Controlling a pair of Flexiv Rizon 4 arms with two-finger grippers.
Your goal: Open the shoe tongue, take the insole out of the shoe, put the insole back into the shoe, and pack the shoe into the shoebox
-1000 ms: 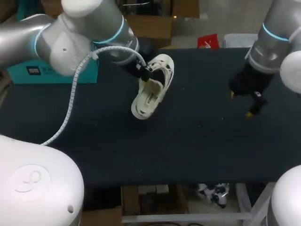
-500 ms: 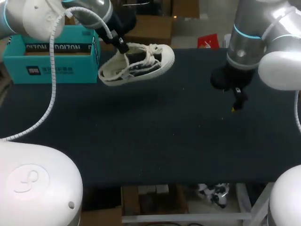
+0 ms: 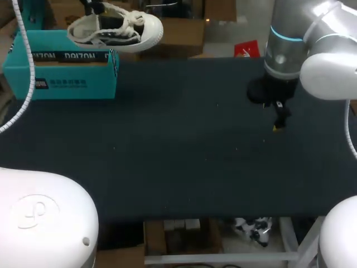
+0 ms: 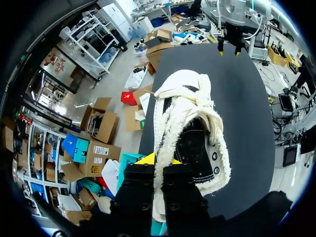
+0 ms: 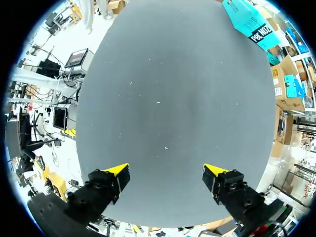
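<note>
Since the earlier frames the left arm has carried the shoe up off the table and leftward, so that it now hangs over the far rim of the teal shoebox. The left gripper is clamped on the rear rim of the shoe, with the toe pointing out ahead of the jaws. The right gripper has barely shifted. Its jaws stand wide apart above the dark table, well apart from shoe and shoebox.
</note>
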